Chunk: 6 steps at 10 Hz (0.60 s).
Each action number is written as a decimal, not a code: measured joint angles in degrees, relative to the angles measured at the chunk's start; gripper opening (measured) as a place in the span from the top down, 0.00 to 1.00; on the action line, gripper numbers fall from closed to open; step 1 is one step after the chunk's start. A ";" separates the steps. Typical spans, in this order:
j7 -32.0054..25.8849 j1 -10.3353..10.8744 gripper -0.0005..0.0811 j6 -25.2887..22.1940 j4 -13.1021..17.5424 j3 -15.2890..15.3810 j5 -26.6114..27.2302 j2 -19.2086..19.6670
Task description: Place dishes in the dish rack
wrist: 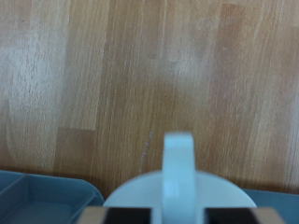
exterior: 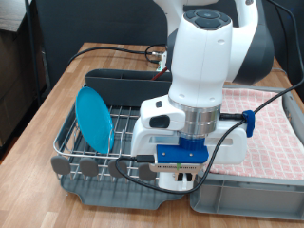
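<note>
The bright-blue plate (exterior: 95,119) stands on edge in the silver wire dish rack (exterior: 71,142) at the exterior view's left. My hand (exterior: 180,157) hangs over the rack's right side, and its fingertips are hidden there. In the wrist view my gripper (wrist: 170,217) is shut on the white mug (wrist: 177,191). The mug's handle (wrist: 177,168) stands up between the fingers (wrist: 117,217), well above the wooden table (wrist: 149,75). The wooden spoon is out of view.
The rack's dark grey tray (exterior: 114,185) stops short of the table's near edge, with a dark bin (exterior: 119,81) at its far end. A grey crate (exterior: 247,199) with a pink checked cloth (exterior: 275,123) stands right of the rack. Black cables (exterior: 123,52) lie behind.
</note>
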 joint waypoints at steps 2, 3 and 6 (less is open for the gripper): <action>-0.35 -0.43 0.70 -0.17 0.56 0.43 0.45 0.67; -0.50 -0.69 0.70 -1.25 1.03 0.74 0.64 0.87; -0.84 -1.23 0.23 -6.44 3.65 1.59 1.60 1.02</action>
